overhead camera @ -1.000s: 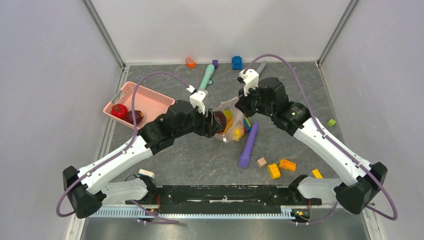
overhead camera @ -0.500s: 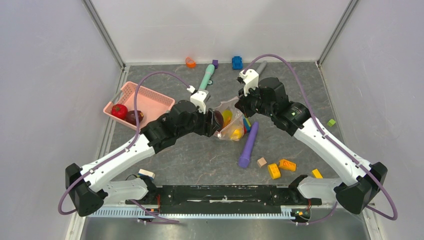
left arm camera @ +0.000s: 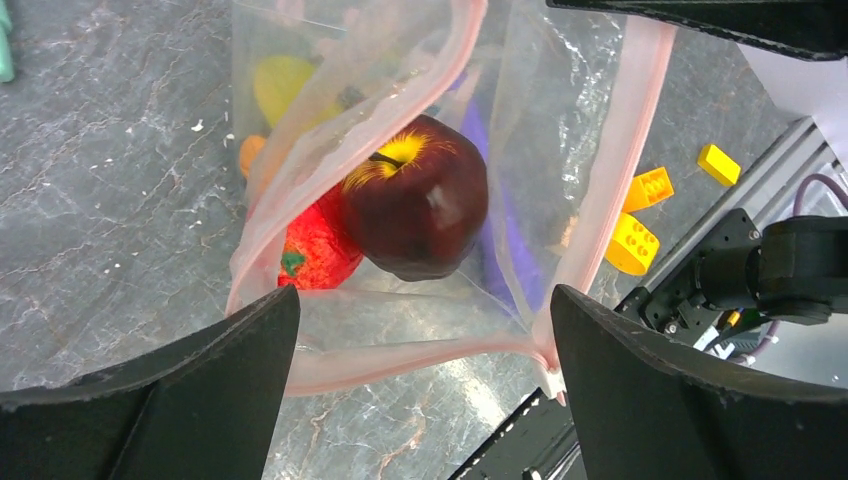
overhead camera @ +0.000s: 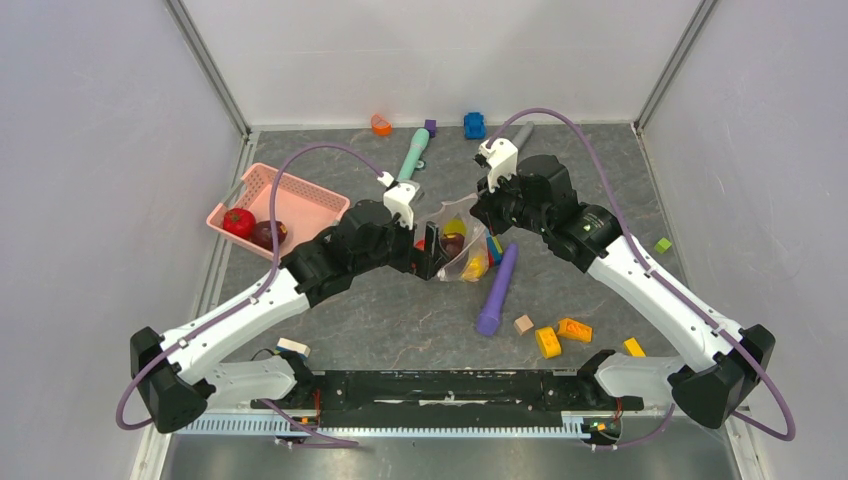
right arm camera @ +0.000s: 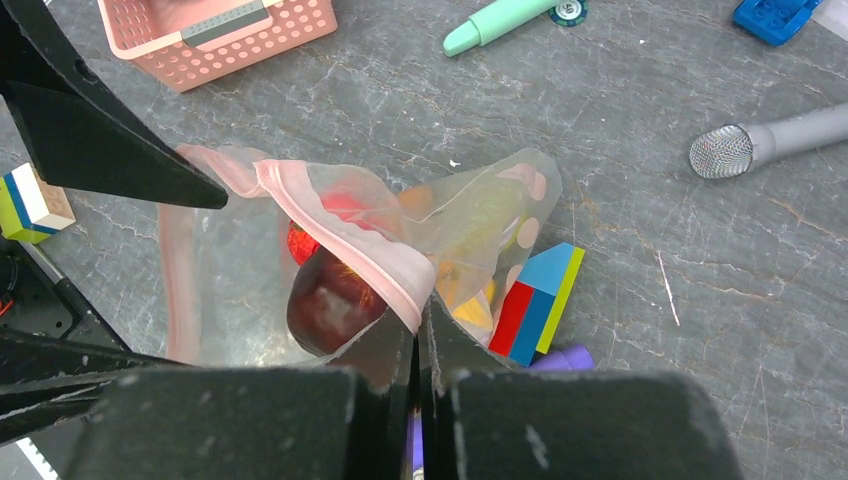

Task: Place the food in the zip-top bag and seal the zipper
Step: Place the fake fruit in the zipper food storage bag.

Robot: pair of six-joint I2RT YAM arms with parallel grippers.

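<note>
Maroon apple (left arm camera: pixel 415 200) inside zip-top bag (left arm camera: pixel 590 140), just beyond left end effector (left arm camera: pixel 425 300)

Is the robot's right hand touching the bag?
Touching. The right wrist view shows the right hand shut, pinching the pink zipper edge of the zip-top bag with no gap.

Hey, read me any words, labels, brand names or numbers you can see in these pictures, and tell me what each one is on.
No words, numbers or brand marks can be read in any view.
zip-top bag: only pale round dots, no lettering.
teal stick: dark round end cap; any marking on it is too small to read.
yellow blocks: the studs are blurred and nothing is legible.
</note>
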